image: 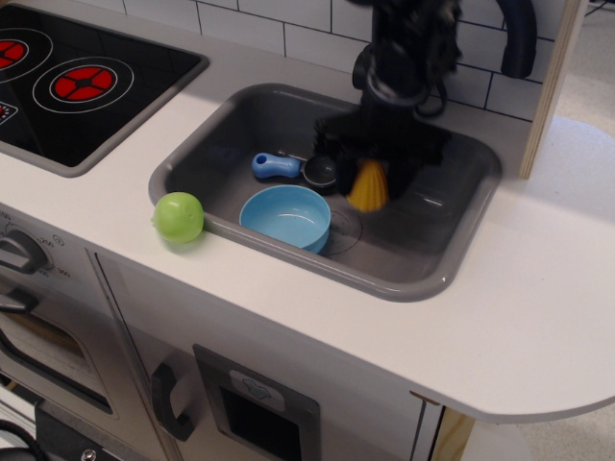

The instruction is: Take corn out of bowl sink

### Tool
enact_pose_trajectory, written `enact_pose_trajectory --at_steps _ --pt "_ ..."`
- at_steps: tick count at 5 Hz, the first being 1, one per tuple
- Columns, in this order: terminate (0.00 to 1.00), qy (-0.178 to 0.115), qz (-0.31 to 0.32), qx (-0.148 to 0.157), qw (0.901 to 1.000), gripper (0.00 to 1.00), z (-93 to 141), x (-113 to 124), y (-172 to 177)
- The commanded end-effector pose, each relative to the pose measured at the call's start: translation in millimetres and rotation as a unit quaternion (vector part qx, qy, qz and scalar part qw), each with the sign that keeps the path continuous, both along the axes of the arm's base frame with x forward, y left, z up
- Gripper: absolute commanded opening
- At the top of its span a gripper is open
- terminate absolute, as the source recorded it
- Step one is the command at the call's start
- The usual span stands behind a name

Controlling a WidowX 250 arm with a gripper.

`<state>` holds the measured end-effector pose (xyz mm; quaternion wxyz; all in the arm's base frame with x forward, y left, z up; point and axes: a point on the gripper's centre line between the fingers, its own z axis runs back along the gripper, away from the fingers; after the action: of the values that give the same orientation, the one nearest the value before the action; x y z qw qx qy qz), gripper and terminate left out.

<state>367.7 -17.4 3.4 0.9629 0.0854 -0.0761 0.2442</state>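
From my remote seat I see the gripper (371, 175) down inside the grey sink (452, 259), its black body blurred so I can't pick out the individual fingers clearly. The jaws are clenched on the corn (369, 186), which hangs between them with its upper part hidden by the gripper and only the yellow-orange lower portion showing, low over the sink floor to the right of the drain; I can't tell whether it touches the bottom. The light-blue bowl (286, 217) sits empty against the sink's front wall, apart from the corn and to its left. Behind the bowl lies the small pan (288, 167), its blue handle plain but its dark dish partly covered by the gripper. The green ball (179, 217) rests on the counter just beside the sink's left front corner. The stove top (86, 82) is cut off at the left edge, and the faucet (514, 38) is cropped at the top.
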Motion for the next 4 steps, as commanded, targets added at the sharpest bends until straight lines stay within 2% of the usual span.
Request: enact_pose_trajectory --at_steps 1,2,4 --pt "0.0 -0.016 0.008 0.009 0.9998 0.0 -1.2 18.4 -4.8" --pt "0.0 -0.017 0.004 0.013 0.9998 1.0 0.3 14.4 -3.8" --pt "0.0 -0.034 0.002 -0.004 0.9994 1.0 29.8 13.6 9.1"
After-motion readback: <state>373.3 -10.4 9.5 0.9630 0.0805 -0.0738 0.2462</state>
